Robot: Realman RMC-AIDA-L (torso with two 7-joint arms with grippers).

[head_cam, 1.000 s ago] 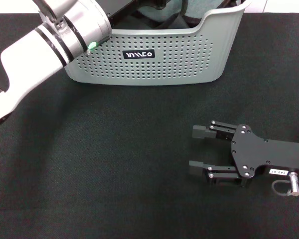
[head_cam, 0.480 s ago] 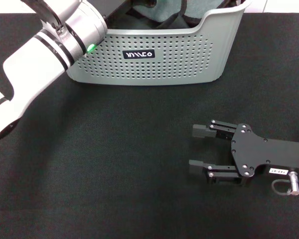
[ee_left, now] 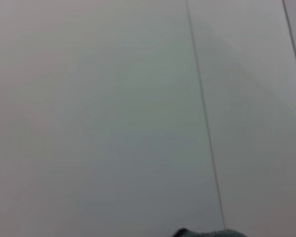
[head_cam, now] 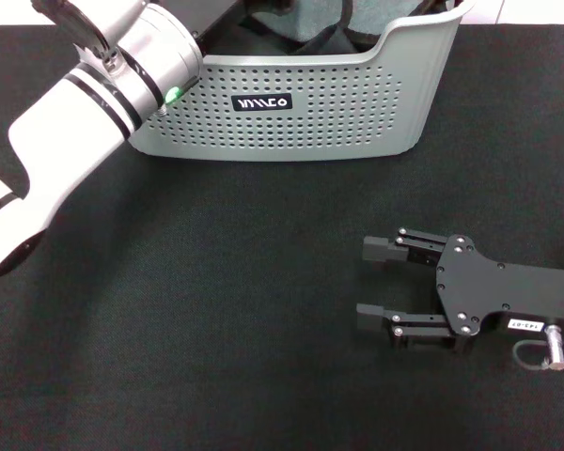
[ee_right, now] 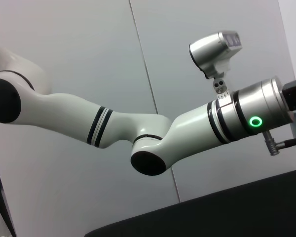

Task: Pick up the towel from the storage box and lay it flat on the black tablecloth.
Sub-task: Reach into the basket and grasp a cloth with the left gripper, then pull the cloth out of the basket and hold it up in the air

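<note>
White-and-silver left arm (head_cam: 85, 103) reaches from left over rim of light grey perforated plastic storage box (head_cam: 301, 113); its gripper out of sight, grip state cannot tell. Grey-teal cloth, likely towel (head_cam: 310, 19), bunched inside box among black garments (head_cam: 230, 38). Black right gripper (head_cam: 381, 282) hovers above matte black tablecloth (head_cam: 216, 310), fingers spread, empty.

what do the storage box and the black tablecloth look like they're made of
The storage box looks like moulded plastic, light grey with a smooth satin finish: its wall carries even rows of punched dots and a curved, seamless rim. The black tablecloth seems to be a felt-like fabric, matte and finely grained, with no gloss or visible weave; the exact fibre cannot be told.
</note>
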